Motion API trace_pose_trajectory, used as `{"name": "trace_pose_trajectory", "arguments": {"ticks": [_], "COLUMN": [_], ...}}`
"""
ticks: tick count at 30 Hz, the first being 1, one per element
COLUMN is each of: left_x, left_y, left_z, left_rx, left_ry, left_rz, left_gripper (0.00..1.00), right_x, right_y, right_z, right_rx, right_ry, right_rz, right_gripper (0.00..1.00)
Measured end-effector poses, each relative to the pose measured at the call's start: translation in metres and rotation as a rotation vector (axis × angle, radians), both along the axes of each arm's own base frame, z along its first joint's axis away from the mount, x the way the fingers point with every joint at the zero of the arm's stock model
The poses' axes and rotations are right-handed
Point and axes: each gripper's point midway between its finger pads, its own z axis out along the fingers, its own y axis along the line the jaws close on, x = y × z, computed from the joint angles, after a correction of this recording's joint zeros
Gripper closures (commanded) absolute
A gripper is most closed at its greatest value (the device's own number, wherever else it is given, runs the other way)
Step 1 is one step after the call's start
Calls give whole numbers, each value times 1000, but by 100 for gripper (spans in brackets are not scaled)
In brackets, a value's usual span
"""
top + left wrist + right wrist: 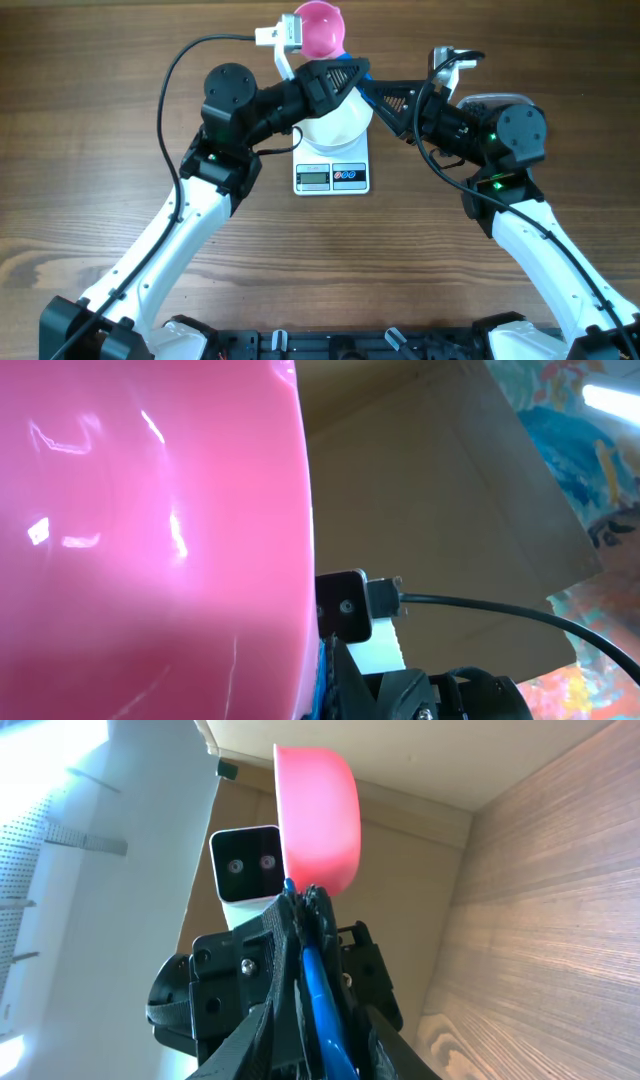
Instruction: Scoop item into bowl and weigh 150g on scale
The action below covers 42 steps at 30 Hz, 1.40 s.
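Overhead: glossy white bowl [335, 128] (near pink scoop [320, 28]) sits on white scale [332, 176].

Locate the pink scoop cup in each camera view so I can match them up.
Overhead: pink scoop cup at top centre, beyond the white bowl.
Left wrist: it fills the left half of the picture, very close.
Right wrist: top centre, seen side-on.
Shared landmark: the blue handle below the cup.

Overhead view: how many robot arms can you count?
2. The left arm extends from the lower left towards the bowl; the right arm from the lower right. None seems hidden.
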Motion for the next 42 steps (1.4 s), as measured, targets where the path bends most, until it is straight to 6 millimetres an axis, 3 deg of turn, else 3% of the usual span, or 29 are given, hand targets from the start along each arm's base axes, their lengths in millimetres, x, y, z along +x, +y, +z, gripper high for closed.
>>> {"name": "trace_pose_trajectory", "arguments": {"ticks": [17,20,22,23,25,27,29,37,42], "left_x": [-2,-2,-2,-2,-2,-2,-2,-3,-5], "left_y": [-3,-3,-3,-3,-3,-3,-3,-3,-2], "left_z": [0,0,0,0,0,-1,-1,-15,-38], "left_rx": [0,-1,-3,-4,-9,-4,-3,32,123], "left_ry": [0,0,3,6,15,18,17,63,75], "left_rz": [-8,-8,-8,-9,-8,-5,-5,-12,-17], "left_gripper": [96,95,93,87,55,36,0,0,0], "right_x": [0,0,0,0,-1,-1,-1,7,34], "right_y": [0,0,0,0,0,0,0,-3,-33], "right_z": [0,0,0,0,0,0,0,-3,-12], "right_rx": [0,0,2,1,1,-1,-3,-51,-125], "right_ry": [1,1,5,4,3,-1,-6,-85,-132], "right_rz": [0,0,1,3,4,5,3,-55,-225], "right_gripper": [80,90,90,91,95,96,96,95,95]}}
